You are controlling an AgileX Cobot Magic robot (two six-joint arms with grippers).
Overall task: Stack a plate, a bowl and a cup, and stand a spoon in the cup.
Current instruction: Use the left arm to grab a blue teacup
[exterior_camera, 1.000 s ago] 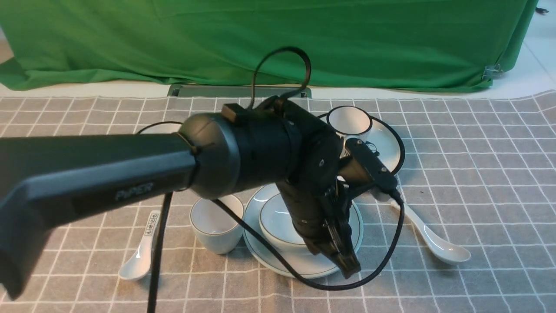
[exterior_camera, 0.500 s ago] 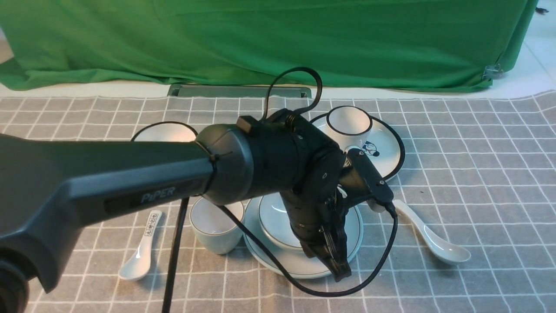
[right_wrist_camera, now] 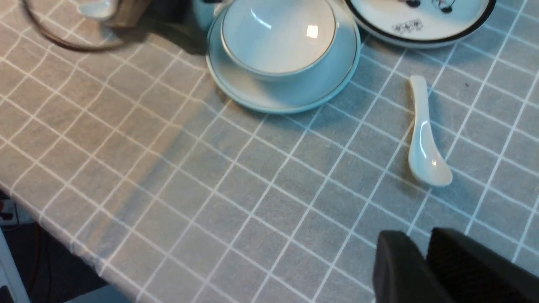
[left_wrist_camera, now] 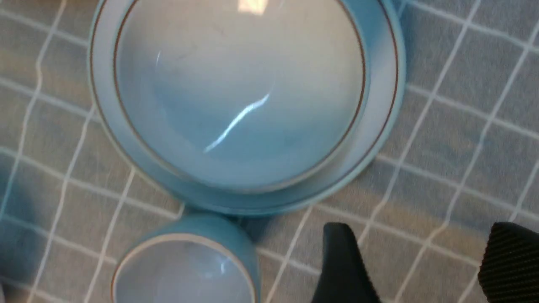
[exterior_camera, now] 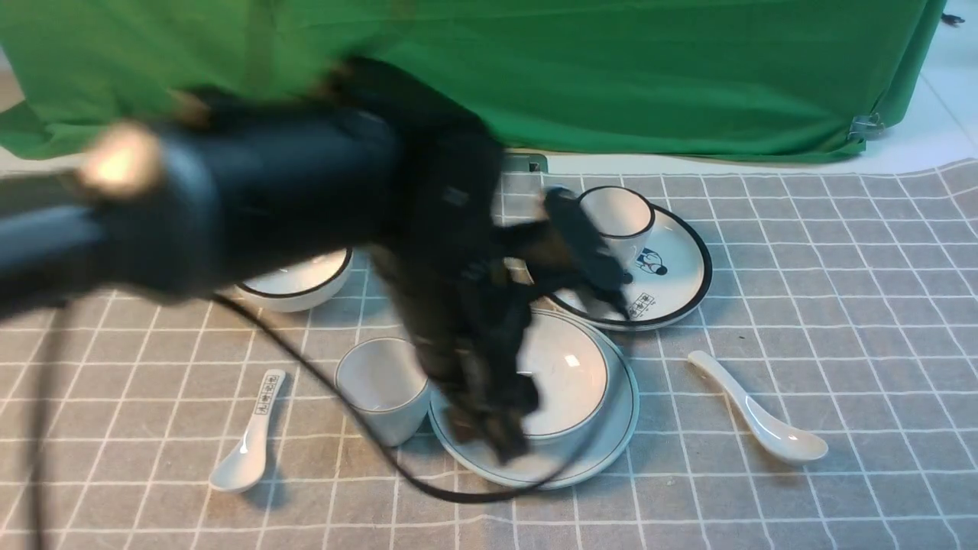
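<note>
**Left gripper** (left_wrist_camera: 421, 235)
- State: jaws wide apart. Both fingers (left_wrist_camera: 343, 269) hang over bare tablecloth (left_wrist_camera: 463, 126), with nothing between them.
- In the front view the left arm (exterior_camera: 252, 191) is blurred, and its gripper shows only as a dark smear over the near left edge of the plate.

**Right gripper** (right_wrist_camera: 421, 242)
- State: the two fingers stand close together and nothing is seen between them. Only their ends are in frame and they overlap, so it cannot be told whether they are fully closed.
- It hangs above the cloth, clear of all tableware.

**Task items, located from the grippers**
- The plate (left_wrist_camera: 385, 84) lies flat on the cloth just ahead of the left fingertips.
- The bowl (left_wrist_camera: 240, 92) sits upright in the plate, roughly centred, and is empty.
- The cup (left_wrist_camera: 185, 273) stands upright on the cloth to the left of the left gripper. It is just beside the plate rim, not on the stack, and is empty.
- The spoon (right_wrist_camera: 423, 139) lies flat on the cloth a little ahead of the right fingertips, with its scoop end nearer that gripper. It is apart from the plate, on the plate's right side.

**Other items**
- The black-rimmed plate (exterior_camera: 672, 267) lies beyond the stack and carries the black-rimmed cup (exterior_camera: 615, 214).
- The black-rimmed bowl (exterior_camera: 298, 279) and the printed spoon (exterior_camera: 252, 435) lie further left of the left gripper than the cup
</note>
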